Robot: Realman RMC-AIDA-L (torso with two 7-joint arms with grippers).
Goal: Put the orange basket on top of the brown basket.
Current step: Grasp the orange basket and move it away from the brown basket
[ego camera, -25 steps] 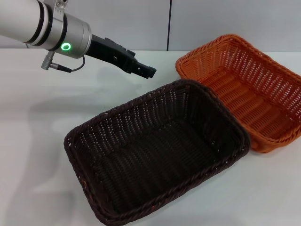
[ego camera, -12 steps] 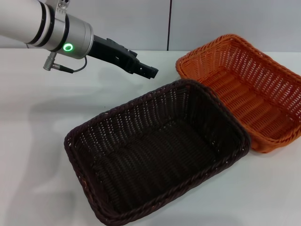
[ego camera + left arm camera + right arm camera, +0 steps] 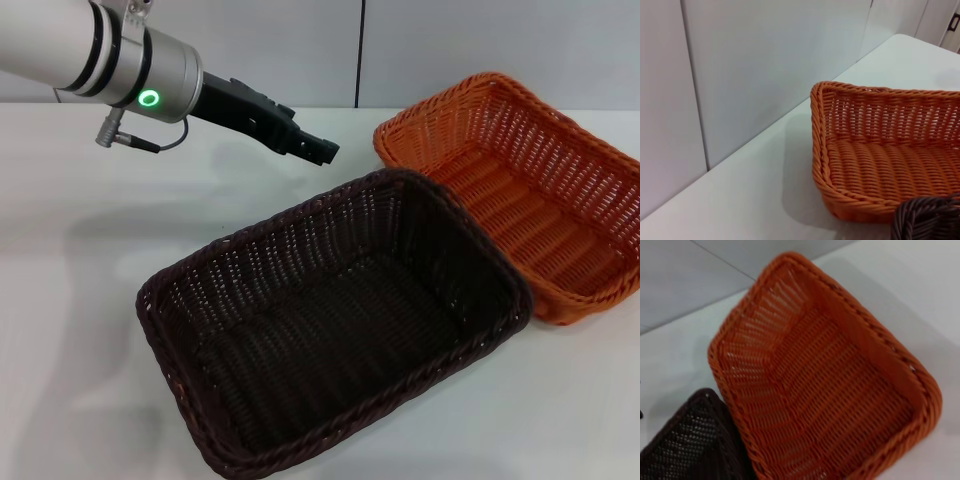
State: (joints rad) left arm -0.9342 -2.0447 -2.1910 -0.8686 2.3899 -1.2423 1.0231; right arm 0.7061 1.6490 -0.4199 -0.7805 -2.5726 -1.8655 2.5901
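Note:
The orange basket [image 3: 520, 190] sits empty on the white table at the back right. The brown basket [image 3: 330, 330] sits empty in front of it, to its left, and their near rims touch or almost touch. My left gripper [image 3: 318, 151] hangs in the air above the table, behind the brown basket and left of the orange one, pointing toward the orange basket. The left wrist view shows the orange basket's end wall [image 3: 880, 150] and a corner of the brown basket [image 3: 927, 220]. The right wrist view looks down into the orange basket [image 3: 825, 380], with the brown basket's corner [image 3: 685, 450] beside it. My right gripper is out of view.
The white table [image 3: 90, 250] runs back to a grey panelled wall [image 3: 400, 50] just behind the orange basket. The orange basket reaches the right edge of the head view.
My left gripper has moved a little to the right, toward the orange basket. Both baskets have stayed where they were.

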